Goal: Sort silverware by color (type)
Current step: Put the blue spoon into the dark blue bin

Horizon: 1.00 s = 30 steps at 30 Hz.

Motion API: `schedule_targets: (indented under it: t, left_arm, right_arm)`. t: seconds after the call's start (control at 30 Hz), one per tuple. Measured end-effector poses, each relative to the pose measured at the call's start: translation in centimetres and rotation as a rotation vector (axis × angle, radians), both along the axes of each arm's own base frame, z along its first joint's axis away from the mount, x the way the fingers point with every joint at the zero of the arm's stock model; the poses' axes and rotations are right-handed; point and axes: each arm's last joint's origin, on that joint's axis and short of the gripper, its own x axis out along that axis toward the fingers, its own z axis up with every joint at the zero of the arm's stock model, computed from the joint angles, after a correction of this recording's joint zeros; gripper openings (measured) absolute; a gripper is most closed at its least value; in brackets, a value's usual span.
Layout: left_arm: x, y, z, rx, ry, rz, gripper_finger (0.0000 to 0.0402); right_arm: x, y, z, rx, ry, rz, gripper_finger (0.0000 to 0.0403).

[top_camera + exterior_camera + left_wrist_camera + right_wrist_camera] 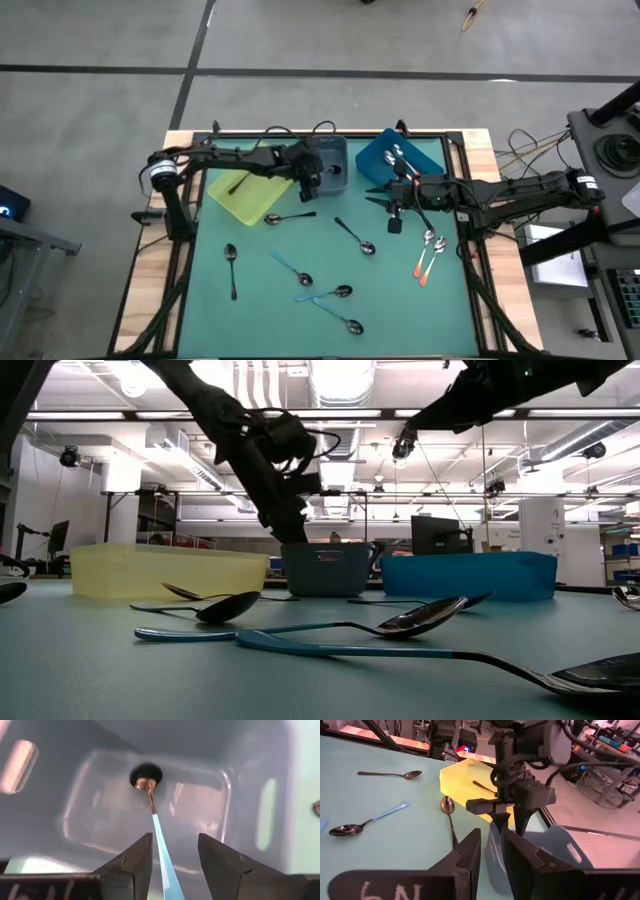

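Observation:
My left gripper (312,185) hangs open over the grey-blue bin (333,150), fingers pointing down. In the left wrist view a light-blue-handled spoon (159,832) stands between the fingers (175,837), its metal bowl (147,783) down on the bin's floor. My right gripper (373,196) is open by a narrow gap and empty, above the table by the near left edge of the blue bin (425,152). Loose spoons lie on the green mat: black-handled (232,268), light blue (292,267) and orange-red (426,258). My left gripper's open fingers stand on either side of the light blue spoon's handle (156,827). The handle runs close beside one finger (140,857); I cannot tell whether they touch. The fingers come from above, pointing down into the bin.
The yellow bin (225,200) at the left holds a black-handled spoon (238,184). The blue bin holds several spoons (400,156). More spoons lie at the mat's middle (355,236) and near edge (338,316). My right gripper (491,837) faces my left gripper (512,822) at close range.

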Motion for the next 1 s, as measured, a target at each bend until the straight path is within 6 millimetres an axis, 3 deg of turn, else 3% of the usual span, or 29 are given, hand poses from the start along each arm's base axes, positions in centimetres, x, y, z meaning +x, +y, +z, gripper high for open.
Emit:
schedule_targets:
  t: [0.33,0.73,0.87,1.0]
  left_arm:
    - [0.4,0.2,-2.9,-0.03,0.08,0.005,0.0162]
    - [0.4,0.2,-2.8,-0.025,0.076,0.003,0.0162]
    - [0.4,0.2,-2.7,-0.02,0.077,-0.004,0.0149]
    - [0.4,0.2,-2.7,-0.014,0.08,-0.013,0.0111]
  right_arm:
    - [-0.1,0.0,-0.2,0.0,0.018,-0.002,0.0068]
    - [-0.1,-0.2,-0.2,0.0,0.021,-0.011,0.0068]
    - [-0.1,-0.2,-0.2,0.0,0.022,-0.011,0.0068]
    - [-0.1,-0.2,-0.2,0.0,0.022,-0.011,0.0068]
